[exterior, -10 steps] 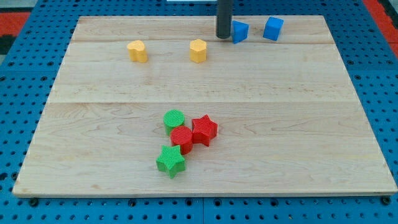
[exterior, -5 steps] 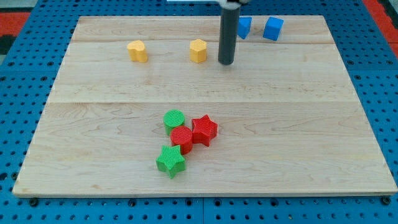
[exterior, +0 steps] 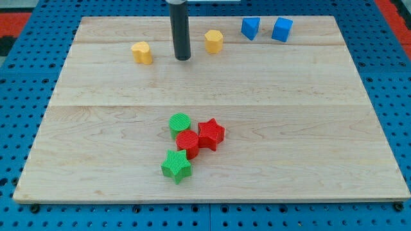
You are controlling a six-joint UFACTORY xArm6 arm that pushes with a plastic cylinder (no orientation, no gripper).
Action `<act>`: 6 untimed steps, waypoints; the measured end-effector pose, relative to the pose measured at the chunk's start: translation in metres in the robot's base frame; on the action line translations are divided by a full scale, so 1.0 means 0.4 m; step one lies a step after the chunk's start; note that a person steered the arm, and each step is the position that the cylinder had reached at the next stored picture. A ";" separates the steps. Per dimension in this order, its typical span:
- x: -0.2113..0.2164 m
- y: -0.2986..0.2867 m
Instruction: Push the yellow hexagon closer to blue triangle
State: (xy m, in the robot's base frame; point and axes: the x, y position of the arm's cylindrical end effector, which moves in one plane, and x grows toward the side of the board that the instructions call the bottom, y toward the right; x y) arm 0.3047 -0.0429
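Note:
The yellow hexagon (exterior: pixel 214 41) sits near the view's top, a short way left of the blue triangle (exterior: pixel 250 27). A blue cube (exterior: pixel 281 29) stands just right of the triangle. My tip (exterior: pixel 183 58) rests on the board to the left of and slightly below the hexagon, a small gap apart from it. A second yellow block, heart-like in shape (exterior: pixel 142 52), lies to the left of my tip.
A cluster sits at the lower middle of the wooden board (exterior: pixel 334 147): a green round block (exterior: pixel 180 122), a red round block (exterior: pixel 188 142), a red star (exterior: pixel 211 133) and a green star (exterior: pixel 176 165). Blue pegboard surrounds the board.
My tip swept from beside the blue triangle down and to the left, past the hexagon. The yellow hexagon shifted up and right, toward the blue triangle.

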 end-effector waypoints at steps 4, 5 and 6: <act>0.136 0.108; -0.017 0.168; -0.034 0.167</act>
